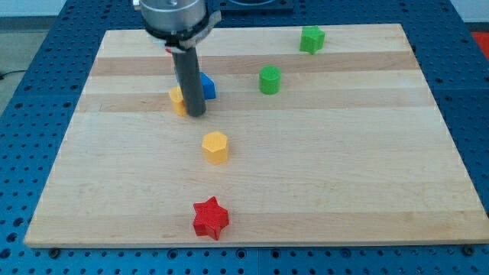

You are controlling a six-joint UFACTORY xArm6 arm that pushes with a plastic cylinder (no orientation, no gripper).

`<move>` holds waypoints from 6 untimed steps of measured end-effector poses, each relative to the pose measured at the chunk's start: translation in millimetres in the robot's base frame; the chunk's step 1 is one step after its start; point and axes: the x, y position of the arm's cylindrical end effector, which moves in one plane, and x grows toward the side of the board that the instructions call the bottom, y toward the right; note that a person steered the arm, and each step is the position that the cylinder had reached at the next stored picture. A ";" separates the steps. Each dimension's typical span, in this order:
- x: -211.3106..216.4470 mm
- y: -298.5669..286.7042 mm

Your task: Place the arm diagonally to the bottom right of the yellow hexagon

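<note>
The yellow hexagon point(215, 147) sits a little left of the board's middle. My tip point(195, 114) rests on the board above and slightly left of it, a short gap away. Right beside the tip, on its left, a second yellow block point(177, 100) is partly hidden by the rod; its shape cannot be made out. A blue block point(207, 86) pokes out just right of the rod, also partly hidden.
A red star point(210, 218) lies near the board's bottom edge. A green cylinder point(270, 79) stands right of the blue block. A green star-like block point(311, 39) is near the top edge. The wooden board point(367, 168) lies on a blue perforated table.
</note>
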 end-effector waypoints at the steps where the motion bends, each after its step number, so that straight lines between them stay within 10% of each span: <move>1: 62.4 46.7; 4: 143.7 249.4; 6: 159.8 162.0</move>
